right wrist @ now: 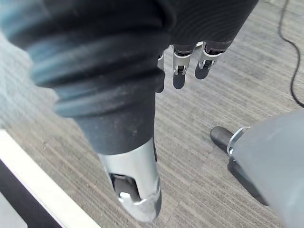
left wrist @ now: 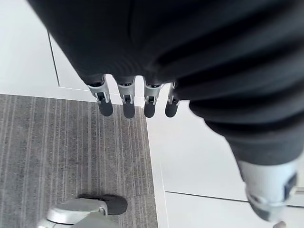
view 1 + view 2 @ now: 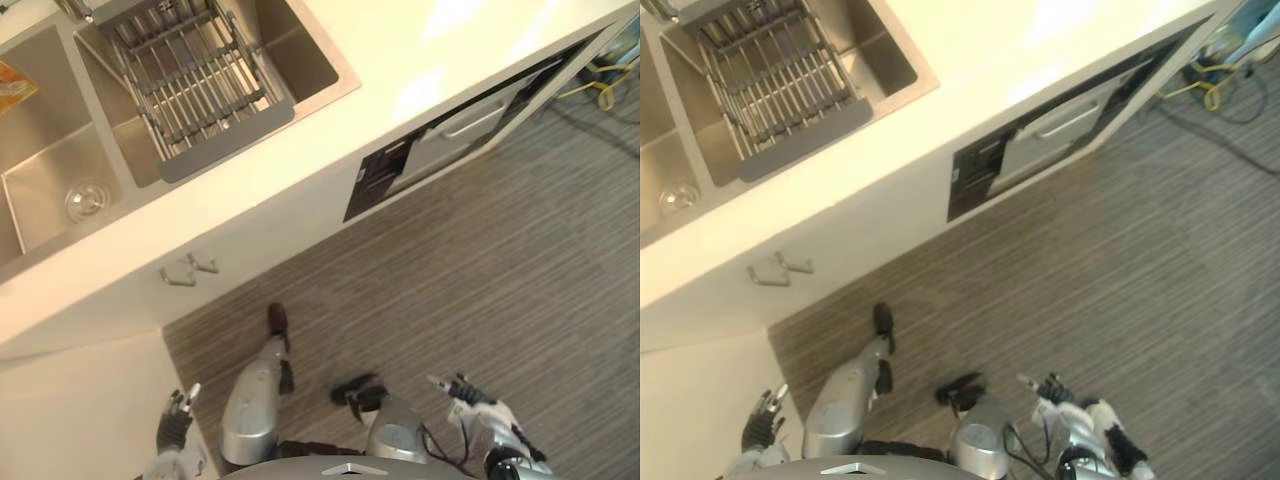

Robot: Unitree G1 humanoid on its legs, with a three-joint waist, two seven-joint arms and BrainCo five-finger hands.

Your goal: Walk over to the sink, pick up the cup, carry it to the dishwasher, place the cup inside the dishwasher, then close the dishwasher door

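Left hand (image 3: 176, 418) and right hand (image 3: 465, 392) hang low and near, fingers straight and loose, nothing held. The cup (image 3: 85, 200) is not in plain view; the round thing in the left basin of the sink (image 3: 300, 45) is the drain strainer. The dishwasher (image 3: 470, 125) is under the counter (image 3: 420, 50), to the right. Risk: smooth glass set deep in the basin may tip or slip if fingers strike its rim.

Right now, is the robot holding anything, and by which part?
Nothing: the left hand and right hand hang open and empty.
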